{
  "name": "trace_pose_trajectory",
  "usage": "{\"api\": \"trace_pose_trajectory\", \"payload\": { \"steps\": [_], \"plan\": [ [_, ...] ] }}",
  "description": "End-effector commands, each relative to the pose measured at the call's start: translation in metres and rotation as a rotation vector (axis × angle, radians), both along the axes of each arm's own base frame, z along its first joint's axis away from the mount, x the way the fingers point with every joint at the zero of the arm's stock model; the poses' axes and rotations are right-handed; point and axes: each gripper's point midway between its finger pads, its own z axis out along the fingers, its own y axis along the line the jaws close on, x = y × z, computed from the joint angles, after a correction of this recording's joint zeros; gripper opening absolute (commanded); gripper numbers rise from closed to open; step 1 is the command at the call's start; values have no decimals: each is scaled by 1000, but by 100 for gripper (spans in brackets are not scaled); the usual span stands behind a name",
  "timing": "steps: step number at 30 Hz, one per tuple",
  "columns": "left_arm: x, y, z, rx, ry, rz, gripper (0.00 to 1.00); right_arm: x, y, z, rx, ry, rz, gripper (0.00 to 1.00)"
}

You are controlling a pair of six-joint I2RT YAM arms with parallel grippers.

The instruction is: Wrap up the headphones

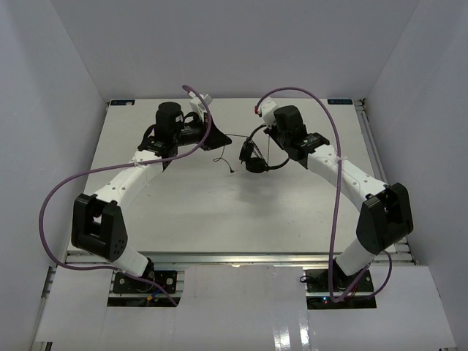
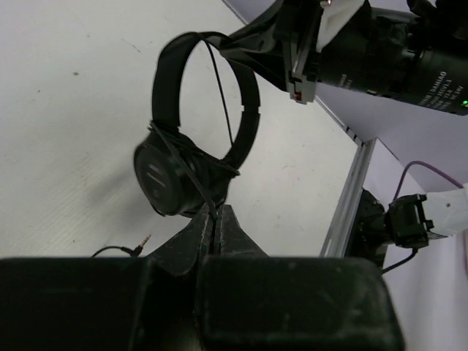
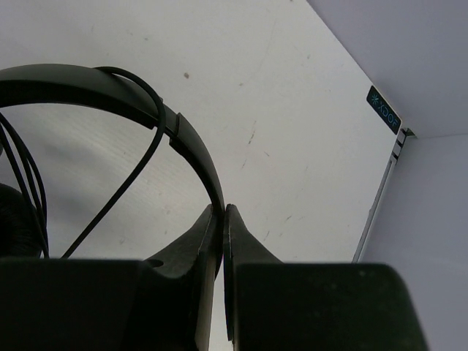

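The black headphones (image 1: 255,159) hang above the white table (image 1: 190,197) near its middle back. My right gripper (image 3: 223,212) is shut on the thin headband (image 3: 110,86), pinching it near the middle of its arch. The earcups (image 2: 172,179) hang below the arch, with cord wound round them and over the band. My left gripper (image 2: 214,216) is shut on the thin black cord (image 2: 207,191). In the top view the left gripper (image 1: 221,138) sits left of the headphones, and the cord (image 1: 235,136) runs across to them. The plug end (image 2: 142,242) dangles loose over the table.
Thick purple robot cables (image 1: 66,186) loop off both arms at the table's sides. White walls enclose the table on three sides. A metal rail (image 2: 351,197) runs along the table's edge. The right arm's camera body (image 2: 395,55) hangs close above the headphones.
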Motion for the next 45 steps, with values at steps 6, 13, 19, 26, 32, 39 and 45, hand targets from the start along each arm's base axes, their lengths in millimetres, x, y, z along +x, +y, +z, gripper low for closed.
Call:
{"api": "trace_pose_trajectory", "payload": {
  "steps": [6,13,19,26,32,39,45],
  "plan": [
    [-40,-43,44,-219,132,-145,1,40,7,40,179,-118,-134,8],
    [-56,-87,5,-217,255,-202,8,50,14,38,235,-76,-136,8],
    [-50,-108,-27,-189,300,-162,13,49,17,40,286,-48,-128,8],
    [-35,-103,-49,-147,292,-31,25,47,18,43,343,-18,-115,8],
    [-36,-99,-69,-111,288,20,30,44,24,45,418,39,-90,8],
    [-40,-101,-88,-45,184,93,33,44,28,57,532,118,-67,8],
    [-39,-94,-94,-48,107,137,35,35,35,63,615,183,-29,8]
  ]
}}
